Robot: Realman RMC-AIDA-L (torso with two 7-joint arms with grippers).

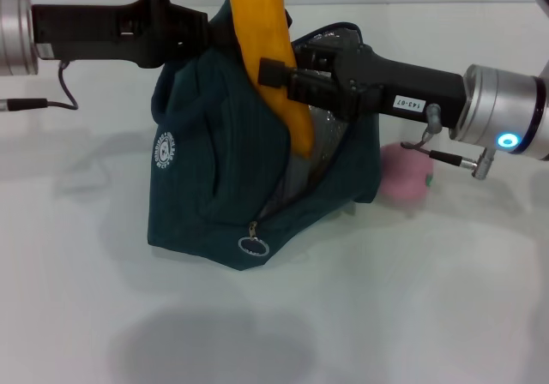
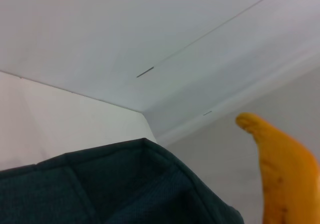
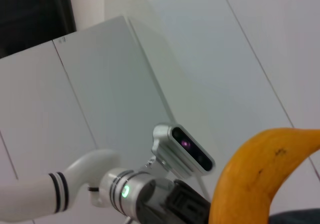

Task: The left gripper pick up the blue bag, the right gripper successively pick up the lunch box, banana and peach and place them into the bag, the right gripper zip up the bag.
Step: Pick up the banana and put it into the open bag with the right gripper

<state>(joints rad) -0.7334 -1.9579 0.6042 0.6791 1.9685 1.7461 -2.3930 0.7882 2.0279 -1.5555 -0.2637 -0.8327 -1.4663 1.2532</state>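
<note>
Bench (image 1: pixel 86 315), white, carries everything. One blue bag (image 1: pixel 214 195) standing upright mid-bench, mouth open at the top with silver lining showing, zipper ring pull (image 1: pixel 253 246) low on the front. Left gripper (image 1: pixel 202 37) is at the bag's top rim on the robot's left side, apparently holding it up; can't tell how its jaws stand, fabric hides them. Right gripper (image 1: pixel 287 80) reaches in from the robot's right with jaws pinching one banana (image 1: pixel 270 67) around mid-length. Key relation: banana's long axis is near vertical, lower tip already inside the open mouth, upper end running out of the head view, so I'd say the next move is straight down, then release. One peach (image 1: pixel 407 177) sits on the bench just right of the bag, nearer the right arm. Lunch box not visible, likely inside.
</note>
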